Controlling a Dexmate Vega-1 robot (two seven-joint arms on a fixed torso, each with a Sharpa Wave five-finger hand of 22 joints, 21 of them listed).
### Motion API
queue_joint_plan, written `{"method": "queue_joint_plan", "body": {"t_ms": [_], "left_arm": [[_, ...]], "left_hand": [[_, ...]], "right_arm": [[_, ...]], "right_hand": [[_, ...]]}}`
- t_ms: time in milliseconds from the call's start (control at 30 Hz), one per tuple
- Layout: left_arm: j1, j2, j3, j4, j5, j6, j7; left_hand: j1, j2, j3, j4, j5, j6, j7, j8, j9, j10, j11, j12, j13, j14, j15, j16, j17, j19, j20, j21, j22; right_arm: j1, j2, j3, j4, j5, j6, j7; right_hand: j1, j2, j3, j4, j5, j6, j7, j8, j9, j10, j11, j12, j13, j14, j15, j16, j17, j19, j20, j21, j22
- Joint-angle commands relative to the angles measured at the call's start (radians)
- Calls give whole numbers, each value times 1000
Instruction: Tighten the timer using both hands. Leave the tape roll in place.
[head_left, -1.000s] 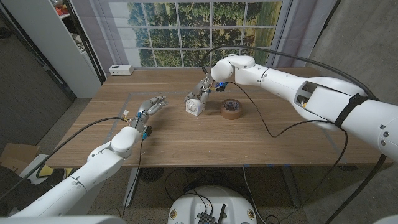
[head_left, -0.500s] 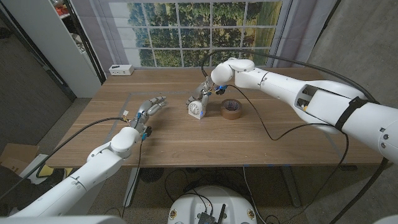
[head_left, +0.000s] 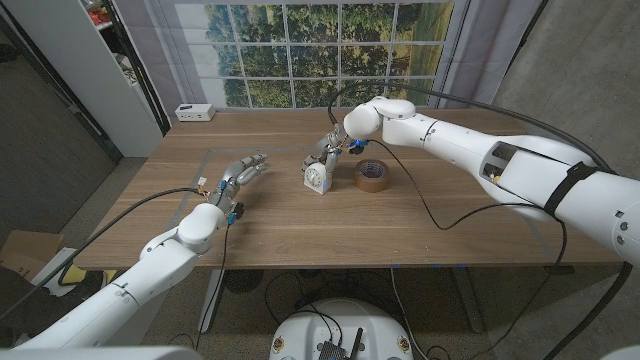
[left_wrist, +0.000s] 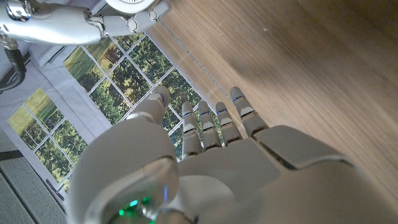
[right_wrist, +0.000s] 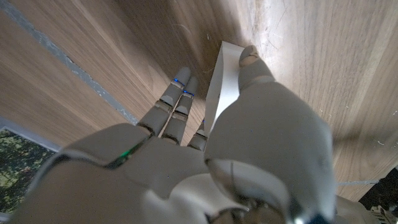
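holding the timer (head_left: 315, 177) on the worktop (head_left: 300, 230), the right hand (head_left: 328, 150) has its fingers around it. the left hand (head_left: 243, 171), fingers straight and empty, waits well apart, with the timer off toward its right side.

head view: high on the robot, looking down and forward over the wooden table (head_left: 300, 230) toward the window wall, both arms in frame
left wrist view: close behind the left hand (left_wrist: 211, 162), facing along its fingers, picture turned
right wrist view: very close behind the right hand (right_wrist: 205, 155), facing the tabletop
shared: head and left wrist both take in the timer (head_left: 316, 177) and the window
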Motion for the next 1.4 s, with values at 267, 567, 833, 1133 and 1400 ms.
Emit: {"method": "queue_joint_plan", "body": {"t_ms": [267, 567, 833, 1133, 1400], "left_arm": [[-4, -5, 8, -7, 24, -8, 17], [-15, -9, 17, -19, 58, -12, 26], [-19, -1, 15, -48, 78, 3, 34], [-9, 17, 14, -89, 117, 23, 44], [-2, 50, 10, -156, 168, 76, 54]], "left_hand": [[13, -1, 3, 1, 5, 10, -4, 1, 6, 7, -6, 5, 2, 6, -6, 4, 3, 6, 7, -7, 4], [14, -17, -9, -4, -2, 34, -13, 9, 6, 24, -13, 11, 4, 22, -16, 9, 2, 12, 3, -8, 4], [16, -22, -14, -7, -5, 38, -18, 10, 6, 31, -16, 14, 5, 26, -19, 10, 2, 14, 1, -9, 5], [23, -32, -19, -14, -8, 54, -20, 14, 7, 38, -22, 16, 5, 28, -21, 9, 1, 13, 1, -12, 5], [49, -59, -33, -27, -18, 117, -25, 40, 16, 59, -32, 22, 6, 42, -33, 11, -1, 14, -1, -18, 5]], "right_arm": [[-34, -24, 97, 19, 139, -24, 4], [-46, -38, 146, 18, 234, -79, 17], [-59, -62, 176, -15, 289, -128, 14], [-63, -75, 203, -38, 347, -188, 15], [-78, -92, 218, -78, 377, -228, -8]], "right_hand": [[10, 42, 11, 3, 12, 141, -1, 60, 27, 116, 4, 57, 25, 88, -177, 36, 8, 22, -7, 25, 2], [8, 43, 11, 4, 14, 202, -1, 84, 39, 165, 16, 83, 38, 130, -178, 51, 16, 35, -18, 38, 1], [11, 42, 13, 1, 15, 224, -1, 91, 45, 176, 23, 92, 47, 151, -179, 56, 20, 47, -25, 49, 1], [10, 44, 15, 2, 17, 231, 0, 92, 49, 182, 39, 97, 54, 171, -180, 61, 23, 56, -27, 58, 2], [12, 43, 16, 1, 20, 235, 1, 93, 53, 192, 52, 104, 60, 178, -181, 61, 25, 55, -28, 62, 2]]}}
